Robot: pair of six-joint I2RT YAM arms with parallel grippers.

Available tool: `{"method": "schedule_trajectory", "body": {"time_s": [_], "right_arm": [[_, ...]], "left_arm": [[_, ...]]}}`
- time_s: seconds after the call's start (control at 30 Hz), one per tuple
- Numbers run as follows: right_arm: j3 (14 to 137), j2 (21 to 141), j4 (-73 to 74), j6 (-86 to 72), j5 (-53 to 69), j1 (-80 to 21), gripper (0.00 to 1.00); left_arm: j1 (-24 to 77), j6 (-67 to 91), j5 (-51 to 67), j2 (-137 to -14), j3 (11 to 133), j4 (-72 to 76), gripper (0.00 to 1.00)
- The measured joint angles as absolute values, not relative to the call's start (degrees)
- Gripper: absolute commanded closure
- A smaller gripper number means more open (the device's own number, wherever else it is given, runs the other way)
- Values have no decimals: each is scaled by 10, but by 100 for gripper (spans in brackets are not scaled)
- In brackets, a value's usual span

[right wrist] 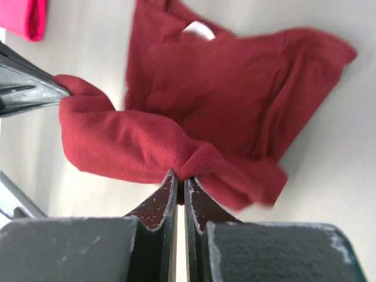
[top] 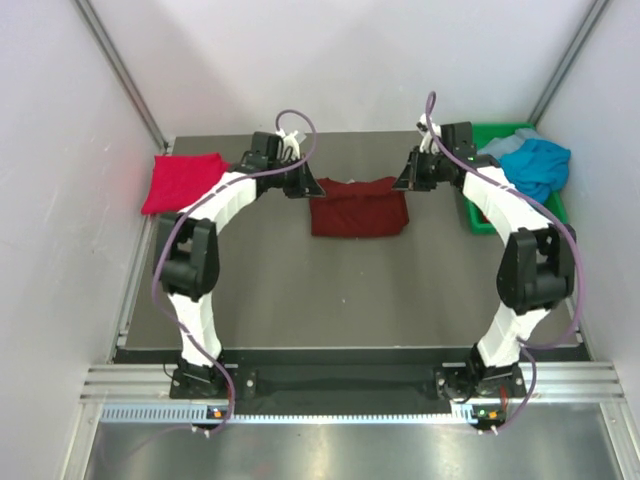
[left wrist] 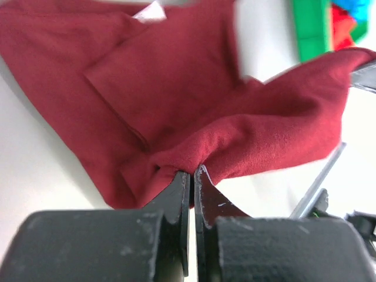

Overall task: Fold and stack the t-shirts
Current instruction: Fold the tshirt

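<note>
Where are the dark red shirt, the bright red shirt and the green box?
maroon t-shirt point(top: 358, 212): top view, middle of the cloth.
crimson t-shirt point(top: 180, 182): top view, middle of the cloth.
green bin point(top: 497, 131): top view, its far rim.

A robotics laboratory test cell: plain white panel walls point(top: 60, 250) box in a dark grey tabletop point(top: 350, 290), framed by bare aluminium corner struts point(top: 125, 80). Two white-and-black jointed robot arms, the left arm point(top: 190, 258) and the right arm point(top: 530, 265), are bolted to a slotted aluminium rail point(top: 340, 382) at the near edge, with purple cables point(top: 297, 117) looping off them. Household goods on the bench: a dark maroon cloth t-shirt point(top: 358, 212), a folded bright crimson cloth t-shirt point(top: 182, 182) and a green plastic bin point(top: 500, 130).
</note>
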State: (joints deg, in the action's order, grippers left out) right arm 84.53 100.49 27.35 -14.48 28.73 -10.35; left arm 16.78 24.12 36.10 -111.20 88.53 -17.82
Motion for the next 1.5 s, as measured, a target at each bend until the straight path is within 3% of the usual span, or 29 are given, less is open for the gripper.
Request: {"method": "schedule_trajectory", "body": {"time_s": [0.23,0.47,0.57,0.6,0.63,0.7,0.8,0.93,1.2,1.5], "right_arm": [[968,1165,262,-141,277,-103,100],[1061,1247,256,-139,259,-103,100],[1071,1256,246,-140,247,-103,97],[1071,1257,243,-140,242,-103,78],[1071,1259,240,-142,237,-103,62],[1071,1263,234,-139,225,-103,40],[1071,1265,232,-131,207,-104,27],[1071,1265,227,-121,190,-105,25],[1044,1214,220,-116,183,-106,26],[1006,1182,214,-127,225,-119,27]], "left_arm": [[165,226,323,-1289,1026,-168,100],[165,222,276,-1346,1095,-165,100],[165,224,253,-1346,1108,-160,90],[165,224,242,-1346,1111,-159,71],[165,225,230,-1346,1115,-158,61],[165,225,209,-1346,1119,-158,48],[165,223,178,-1346,1127,-159,39],[165,223,153,-1346,1131,-159,36],[166,211,135,-1305,1094,-182,17],[164,229,166,-1271,1006,-209,16]]}}
